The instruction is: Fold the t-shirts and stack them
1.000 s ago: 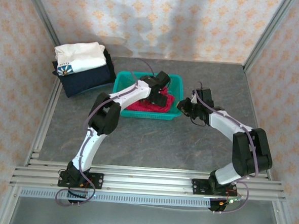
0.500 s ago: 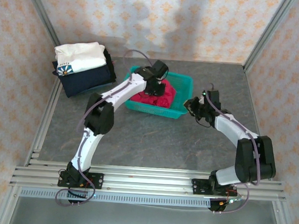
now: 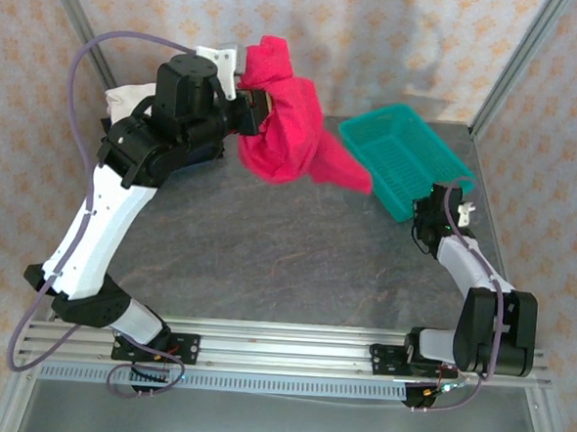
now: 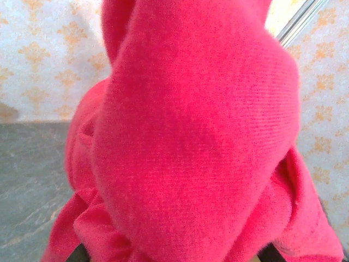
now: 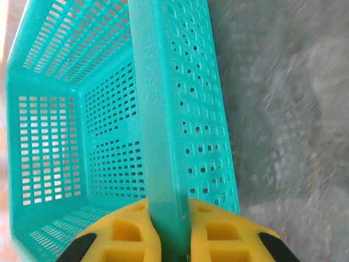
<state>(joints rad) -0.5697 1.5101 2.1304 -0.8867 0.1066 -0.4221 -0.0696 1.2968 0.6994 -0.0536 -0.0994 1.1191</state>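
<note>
Far left, the white shirt [image 3: 121,98] peeks from behind the left arm. The left gripper [image 3: 250,106], closed on the red shirt [image 3: 286,133], holds it bunched in the air above the far table [image 3: 267,254]. I judge this to be the unloading step. Next the shirt needs lowering and spreading flat before any fold. At right, the right gripper [image 5: 173,236] pinches the basket [image 5: 180,109] rim. The right wrist view makes that pinch plain, while from above it is too small to judge.

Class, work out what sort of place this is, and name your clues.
Probably a robot test cell, not a home: two arms bolted to an aluminium rail, patterned screen walls, a grey table.
</note>
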